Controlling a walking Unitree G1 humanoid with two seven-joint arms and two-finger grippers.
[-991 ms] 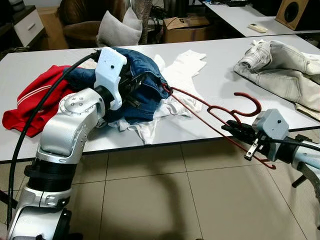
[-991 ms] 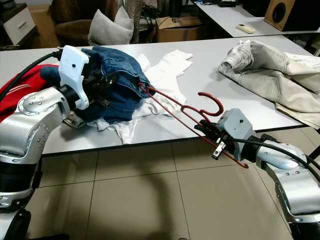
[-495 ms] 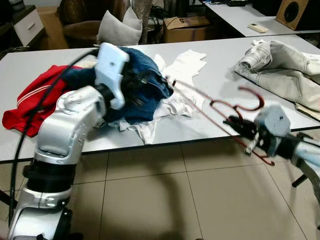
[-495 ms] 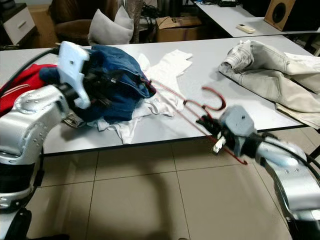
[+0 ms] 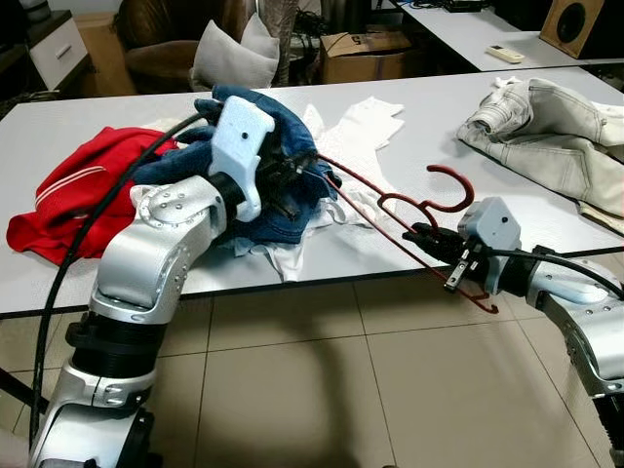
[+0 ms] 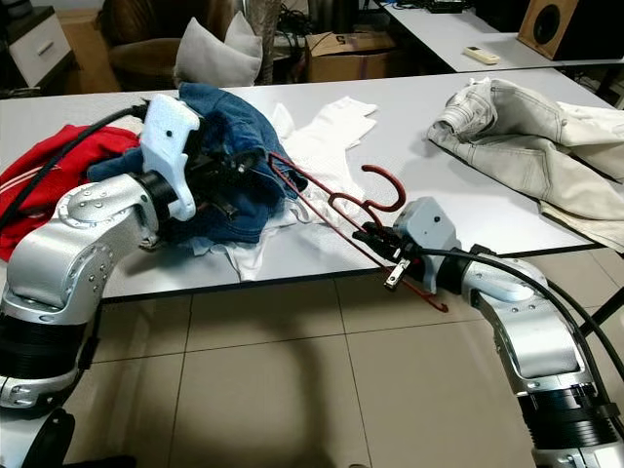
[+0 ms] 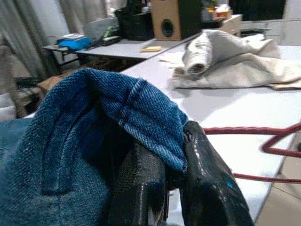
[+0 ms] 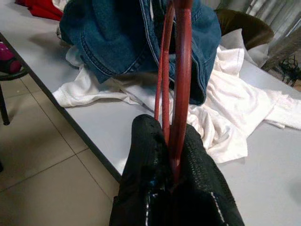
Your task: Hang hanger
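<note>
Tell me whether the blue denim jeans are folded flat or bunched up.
Bunched up. The blue denim jeans sit in a rumpled heap on the white table, a fold pinched in the left claw.

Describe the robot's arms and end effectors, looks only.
Both arms are silver metal with rounded, bolted joint housings. The left arm carries a white wrist block and a black cable; the right arm a grey one with a thin black cable. Each end effector has two long glossy black fingers.
</note>
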